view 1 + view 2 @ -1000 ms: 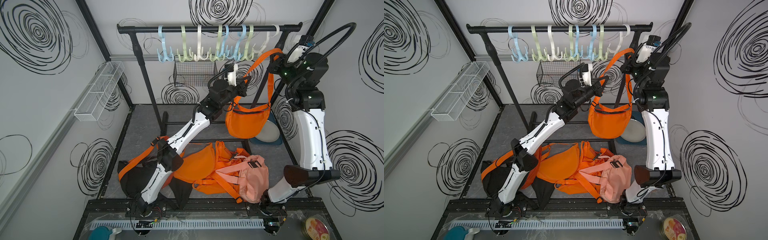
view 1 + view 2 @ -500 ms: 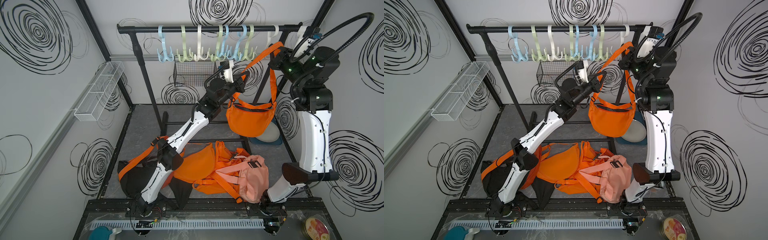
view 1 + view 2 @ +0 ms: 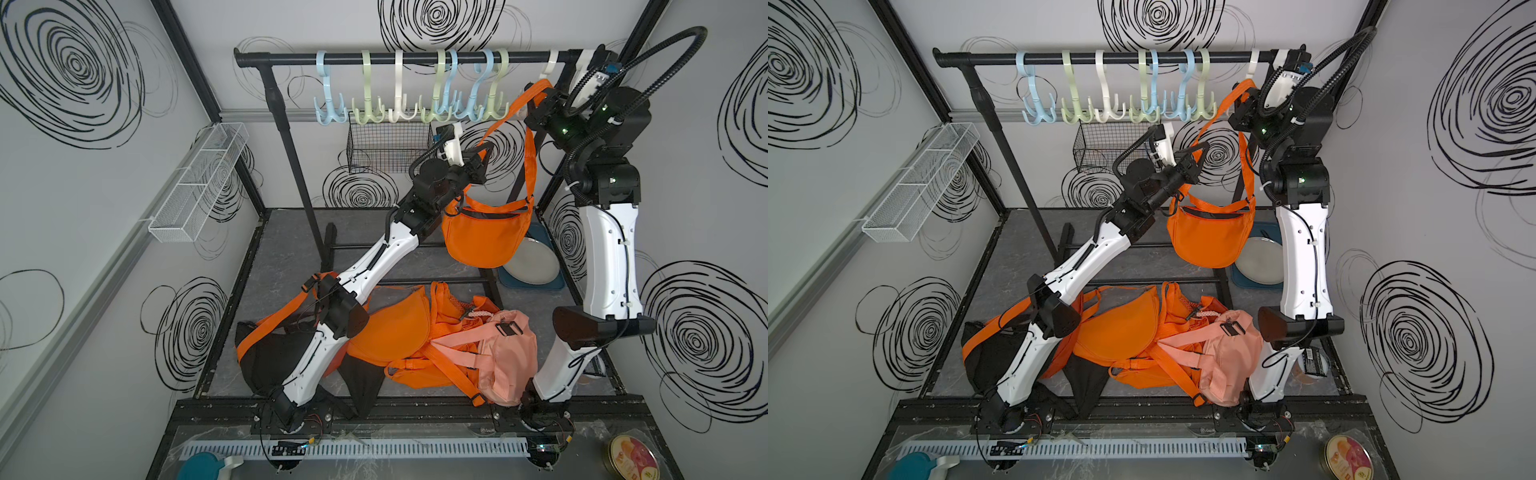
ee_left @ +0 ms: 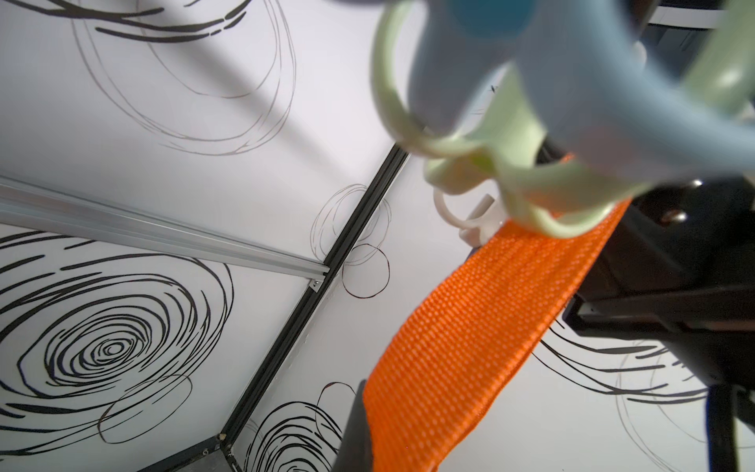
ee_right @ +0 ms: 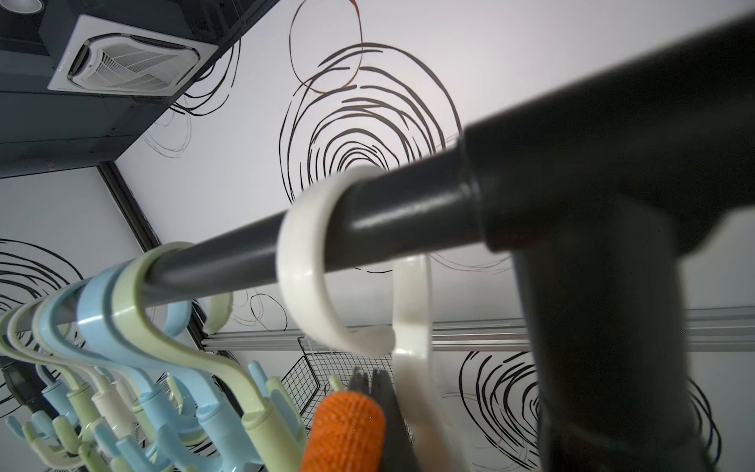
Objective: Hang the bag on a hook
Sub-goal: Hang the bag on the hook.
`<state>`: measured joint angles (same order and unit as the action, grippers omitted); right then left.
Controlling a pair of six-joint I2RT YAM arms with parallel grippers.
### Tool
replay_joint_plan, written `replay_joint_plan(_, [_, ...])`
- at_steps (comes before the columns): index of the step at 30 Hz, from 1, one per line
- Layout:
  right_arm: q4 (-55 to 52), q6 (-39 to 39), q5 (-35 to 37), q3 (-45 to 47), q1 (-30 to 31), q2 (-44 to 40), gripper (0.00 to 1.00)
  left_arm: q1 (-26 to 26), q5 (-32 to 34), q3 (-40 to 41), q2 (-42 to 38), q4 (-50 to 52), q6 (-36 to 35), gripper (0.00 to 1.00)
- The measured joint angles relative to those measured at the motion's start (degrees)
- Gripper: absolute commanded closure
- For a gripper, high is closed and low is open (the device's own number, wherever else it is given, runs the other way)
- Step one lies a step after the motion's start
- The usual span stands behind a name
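An orange bag (image 3: 484, 237) (image 3: 1210, 241) hangs in the air by its long orange strap (image 4: 470, 339). My left gripper (image 3: 482, 158) (image 3: 1196, 158) is shut on the strap's lower run, just under the pastel hooks; one dark finger (image 4: 355, 433) shows beside the webbing. My right gripper (image 3: 540, 93) (image 3: 1241, 93) is shut on the top of the strap loop, close below the black rail (image 3: 415, 58). In the right wrist view the folded strap (image 5: 347, 429) sits at the fingertips (image 5: 382, 392), right beside the white hook (image 5: 410, 327) near the rail's right end.
Blue, green and white hooks (image 3: 415, 104) hang along the rail. A wire basket (image 3: 390, 145) is on the back wall. On the floor lie orange bags (image 3: 395, 328), a pink backpack (image 3: 503, 353), a black bag (image 3: 270, 357) and a plate (image 3: 534, 264).
My right gripper has risen with the strap loop and moved slightly left. The bag has lifted with it, and my left gripper has moved slightly up.
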<state>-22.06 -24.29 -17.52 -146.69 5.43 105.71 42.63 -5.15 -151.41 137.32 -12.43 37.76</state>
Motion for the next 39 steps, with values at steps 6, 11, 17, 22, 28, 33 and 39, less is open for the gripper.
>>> replay_joint_plan(6, [-0.2, -0.6, 0.2, 0.0, 0.0, 0.6, 1.0, -0.2, 0.0, 0.0, 1.2, -0.4, 1.0, 1.0])
replay_joint_plan(11, [-1.5, 0.0, 2.8, 0.0, 0.3, 0.7, 1.0, -0.5, -0.5, 0.0, 1.7, -1.2, 1.5, 1.0])
replay_joint_plan(17, [-4.0, 1.3, 5.8, 0.0, 0.3, 0.8, 0.81, -0.9, -2.4, 0.2, 2.1, -1.0, 1.5, 1.0])
replay_joint_plan(22, [-3.4, 2.8, 6.9, 2.8, 0.5, -0.6, 0.6, -1.8, -3.8, 1.2, 2.1, -0.7, 1.7, 1.0])
replay_joint_plan(28, [-3.5, 4.0, 7.1, 5.6, 0.5, -3.8, 0.41, -2.3, -4.6, 1.3, 2.1, -1.0, 1.9, 1.0])
replay_joint_plan(33, [-3.6, 4.7, 7.1, 11.8, 0.6, -7.6, 0.24, -2.3, -5.3, 1.3, 2.1, -0.8, 1.9, 1.0])
replay_joint_plan(39, [-3.6, 5.1, 7.2, 16.5, 0.6, -9.9, 0.18, -2.3, -5.7, 1.3, 2.1, -0.6, 2.0, 1.0])
